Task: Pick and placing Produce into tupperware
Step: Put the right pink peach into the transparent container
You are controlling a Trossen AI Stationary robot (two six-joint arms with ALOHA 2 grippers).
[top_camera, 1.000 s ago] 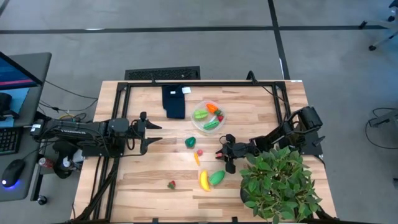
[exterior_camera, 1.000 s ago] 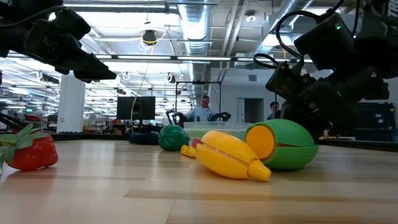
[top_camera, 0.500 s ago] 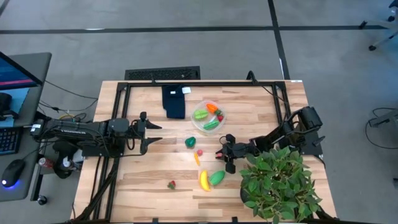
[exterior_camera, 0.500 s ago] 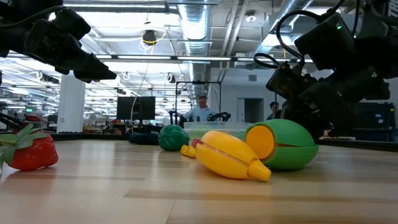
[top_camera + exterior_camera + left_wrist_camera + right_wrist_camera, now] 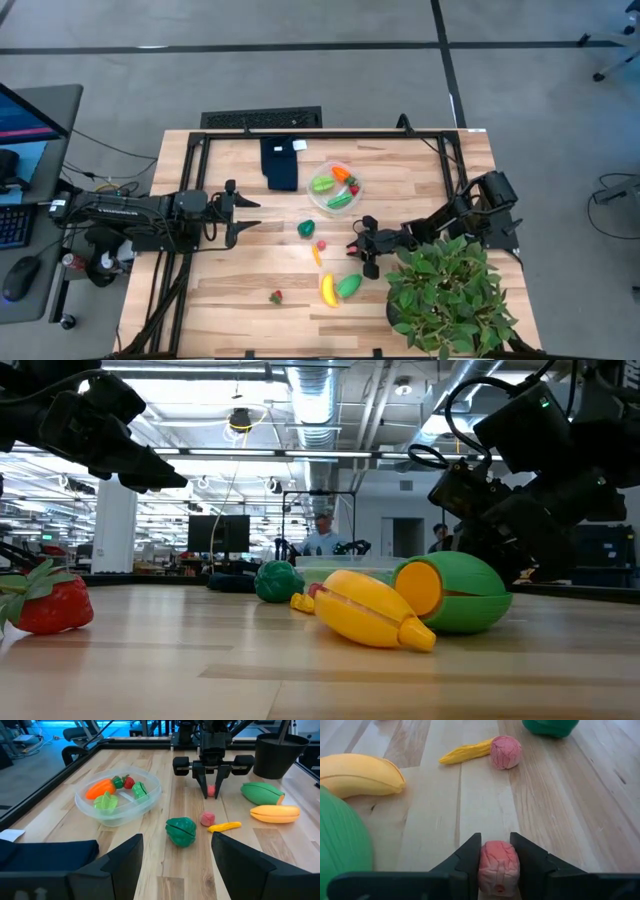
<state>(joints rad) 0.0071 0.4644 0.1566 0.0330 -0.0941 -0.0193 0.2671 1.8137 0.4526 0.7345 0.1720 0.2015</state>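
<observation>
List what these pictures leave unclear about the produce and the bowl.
- Bowl: its contents are too small to count in the high view; the left wrist view shows them.
- Low view: green fruit and banana hide the bowl.
- Pink piece: right tool covers its sides; resting or lifted is unclear.

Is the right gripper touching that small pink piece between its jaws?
Touching. The right wrist view shows the right gripper with both jaws pressed against the sides of the small pink piece, no gap either side.
</observation>
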